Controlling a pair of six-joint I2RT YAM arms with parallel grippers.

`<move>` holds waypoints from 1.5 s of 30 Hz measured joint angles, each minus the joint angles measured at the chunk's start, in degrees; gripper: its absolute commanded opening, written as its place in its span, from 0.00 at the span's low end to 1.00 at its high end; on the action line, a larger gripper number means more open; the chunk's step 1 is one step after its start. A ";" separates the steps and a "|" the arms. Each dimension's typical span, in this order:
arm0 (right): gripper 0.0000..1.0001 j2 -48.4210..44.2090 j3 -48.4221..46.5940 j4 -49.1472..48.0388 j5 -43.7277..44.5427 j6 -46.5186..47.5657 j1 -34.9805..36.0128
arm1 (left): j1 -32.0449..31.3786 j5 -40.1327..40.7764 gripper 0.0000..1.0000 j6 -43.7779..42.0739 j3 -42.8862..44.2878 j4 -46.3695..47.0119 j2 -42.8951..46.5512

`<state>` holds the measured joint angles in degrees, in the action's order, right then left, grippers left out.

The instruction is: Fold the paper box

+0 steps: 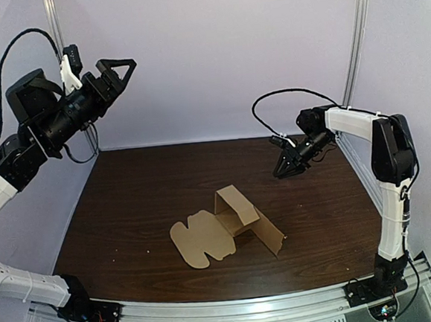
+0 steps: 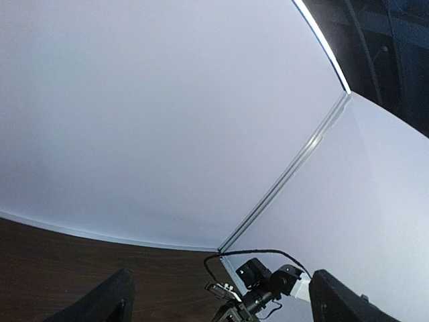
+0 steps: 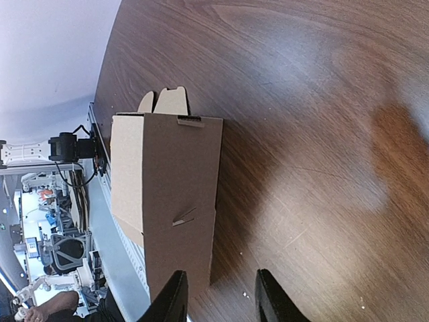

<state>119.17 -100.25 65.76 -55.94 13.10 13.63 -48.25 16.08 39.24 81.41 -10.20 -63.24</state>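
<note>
**Half-formed box at mid-table, both grippers clear of it**

The paper box point(image 1: 228, 227) sits on the dark wood table point(image 1: 128, 190), roughly at its centre and a little towards the near edge. It is brown cardboard and only partly shaped. A flat piece with rounded tabs lies on the tabletop at the near-left. Behind it a panel stands upright, and another panel slopes down to the surface on the right. In the right wrist view the box point(image 3: 167, 194) shows a broad plain face with a small slit cut into it, and two rounded tabs poke out at its far end.

Nothing touches the box. The right gripper point(image 1: 285, 170) hangs low over the far-right part of the table, well apart from the cardboard and angled down towards it. Its fingers point(image 3: 173, 298) have a modest gap between them with nothing in it. From above that gap is hard to make out, so it probably counts as only slightly parted.

The left gripper point(image 1: 123, 77) is raised high at the far left, level with the pale back wall point(image 1: 229, 55) and nowhere near the table. Its fingers point(image 2: 107, 302) are spread wide and hold nothing. A black cable point(image 1: 13, 50) loops over the left arm.
</note>
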 measured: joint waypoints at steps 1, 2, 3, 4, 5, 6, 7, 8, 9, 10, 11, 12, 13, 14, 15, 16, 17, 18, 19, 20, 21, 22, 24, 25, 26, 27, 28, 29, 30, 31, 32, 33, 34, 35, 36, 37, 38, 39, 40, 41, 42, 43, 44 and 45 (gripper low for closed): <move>0.36 0.11 -0.09 -0.02 0.11 0.00 0.52 | 2.78 -2.05 0.84 2.99 -1.97 1.92 0.17; 0.36 0.22 -0.17 -0.02 0.31 0.02 1.05 | 4.83 -3.50 0.83 5.55 -3.08 3.26 0.04; 0.36 0.33 -0.35 0.00 0.39 0.02 1.55 | 7.48 -5.03 0.83 8.39 -3.93 4.52 -0.57; 0.36 0.35 -0.46 -0.04 0.48 0.07 1.90 | 9.01 -6.29 0.83 10.60 -4.07 5.31 -1.27; 0.36 0.35 -0.50 0.00 0.50 0.09 2.21 | 10.01 -7.37 0.82 12.17 -4.07 6.23 -1.99; 0.36 0.35 -0.55 0.02 0.50 0.20 2.56 | 10.75 -8.52 0.81 13.84 -4.07 7.34 -2.73; 0.36 0.35 -0.63 0.04 0.50 0.22 2.82 | 11.08 -9.46 0.80 15.23 -4.07 8.33 -3.32; 0.36 0.35 -0.63 0.04 0.50 0.31 3.02 | 11.17 -10.25 0.80 16.46 -4.07 9.29 -3.82; 0.36 0.35 -0.63 0.15 0.50 0.46 3.13 | 11.19 -11.06 0.80 17.42 -4.07 10.10 -4.24; 0.36 0.35 -0.63 0.26 0.50 0.55 3.17 | 11.23 -11.67 0.80 18.21 -4.07 10.62 -4.55; 0.36 0.35 -0.63 0.39 0.52 0.68 3.32 | 11.32 -12.39 0.80 18.82 -4.04 10.97 -4.81; 0.36 0.35 -0.63 0.52 0.57 0.81 3.41 | 11.39 -13.11 0.80 19.32 -4.00 11.23 -5.11; 0.36 0.35 -0.63 0.68 0.63 1.11 3.43 | 11.50 -13.97 0.81 19.80 -3.85 11.37 -5.51; 0.36 0.35 -0.63 0.85 0.76 1.53 3.52 | 11.56 -14.88 0.83 20.13 -3.65 11.47 -5.97; 0.36 0.35 -0.63 1.05 0.87 1.81 3.61 | 11.56 -15.58 0.87 20.37 -3.45 11.56 -6.43; 0.36 0.35 -0.63 1.33 1.05 2.08 3.74 | 11.56 -16.20 0.92 20.33 -3.28 11.65 -6.88; 0.36 0.33 -0.70 1.73 1.33 2.36 3.85 | 11.56 -16.39 0.96 19.87 -3.10 11.37 -7.21; 0.37 0.33 -0.85 2.14 1.79 2.84 4.00 | 11.56 -16.15 0.97 18.93 -2.89 10.54 -7.41; 0.37 0.31 -1.11 2.58 2.25 3.26 4.04 | 11.56 -15.61 0.98 17.40 -2.23 8.20 -7.61; 0.37 0.28 -1.46 2.97 2.60 3.54 4.09 | 11.56 -14.69 0.97 14.75 -1.68 5.81 -7.74; 0.38 0.15 -1.90 3.28 3.37 3.78 4.28 | 11.56 -13.33 0.97 11.54 -1.07 3.15 -7.82; 0.38 -0.11 -2.40 3.58 4.13 4.24 4.46 | 11.56 -12.13 0.97 8.68 -0.63 0.94 -7.89; 0.39 -0.98 -3.30 3.93 5.99 4.85 5.09 | 11.56 -8.66 0.97 0.63 0.09 -4.94 -8.35; 0.39 -1.38 -3.69 4.11 6.64 4.98 5.62 | 11.56 -7.56 0.97 -2.36 -0.02 -6.84 -8.68; 0.39 -1.68 -4.33 4.37 7.61 5.14 6.38 | 11.56 -6.40 0.95 -5.73 -0.55 -8.76 -9.20; 0.40 -1.79 -5.29 4.76 8.41 5.33 7.37 | 11.56 -5.77 0.94 -8.20 -1.38 -10.03 -9.73; 0.41 -1.79 -6.23 5.03 8.85 5.60 8.44 | 11.56 -5.31 0.93 -11.32 -3.32 -11.30 -10.51; 0.41 -1.79 -6.84 5.18 9.14 5.70 9.44 | 11.58 -5.29 0.92 -13.29 -5.07 -12.63 -11.43; 0.42 -1.79 -7.41 5.49 9.38 5.88 10.62 | 11.56 -5.38 0.91 -15.19 -7.04 -13.94 -12.61; 0.42 -1.79 -7.72 5.66 9.53 6.03 11.85 | 11.56 -5.49 0.91 -16.35 -8.96 -14.97 -13.79; 0.43 -1.79 -7.91 5.86 9.60 6.08 12.79 | 11.56 -5.70 0.91 -17.09 -10.67 -15.89 -14.82; 0.43 -1.79 -7.93 6.01 9.73 6.21 14.05 | 11.56 -6.01 0.90 -17.86 -13.00 -16.90 -15.85; 0.43 -1.77 -7.93 6.36 9.81 6.23 15.45 | 11.54 -6.43 0.91 -18.40 -15.78 -18.16 -16.55; 0.43 -1.77 -7.91 6.51 9.90 6.21 16.24 | 11.52 -6.71 0.91 -18.58 -17.51 -19.04 -16.63; 0.43 -1.75 -7.91 6.54 10.12 6.10 17.31 | 11.50 -6.91 0.90 -18.69 -19.23 -19.93 -16.46; 0.43 -1.75 -7.91 6.51 10.40 5.95 18.25 | 11.50 -7.13 0.91 -18.75 -20.94 -20.59 -15.91; 0.43 -1.70 -7.91 6.49 10.69 5.68 18.97 | 11.50 -7.32 0.91 -18.80 -22.14 -21.29 -15.15; 0.43 -1.51 -7.93 6.43 11.04 5.11 19.67 | 11.50 -7.61 0.90 -18.82 -23.10 -21.59 -14.16; 0.43 -1.14 -8.00 6.43 11.30 4.57 20.13 | 11.50 -8.07 0.89 -18.82 -23.74 -21.68 -13.14; 0.43 -0.50 -8.28 6.49 11.52 4.09 20.28 | 11.50 -8.57 0.89 -18.82 -24.11 -21.75 -12.13; 0.42 0.44 -8.79 6.45 11.87 3.45 20.28 | 11.50 -9.14 0.88 -18.82 -24.24 -21.88 -11.26; 0.42 1.66 -9.53 6.47 12.09 3.02 20.20 | 11.50 -9.66 0.88 -18.80 -24.26 -21.92 -10.71; 0.42 2.99 -10.40 6.45 12.22 2.69 20.09 | 11.41 -10.23 0.88 -18.82 -24.26 -21.94 -10.19; 0.42 4.42 -11.28 6.45 12.35 2.27 20.09 | 11.39 -10.75 0.88 -18.82 -24.26 -22.05 -9.81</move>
<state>123.59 -111.53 72.20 -43.59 15.38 33.71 -36.86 5.32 20.43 57.14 -32.25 -73.06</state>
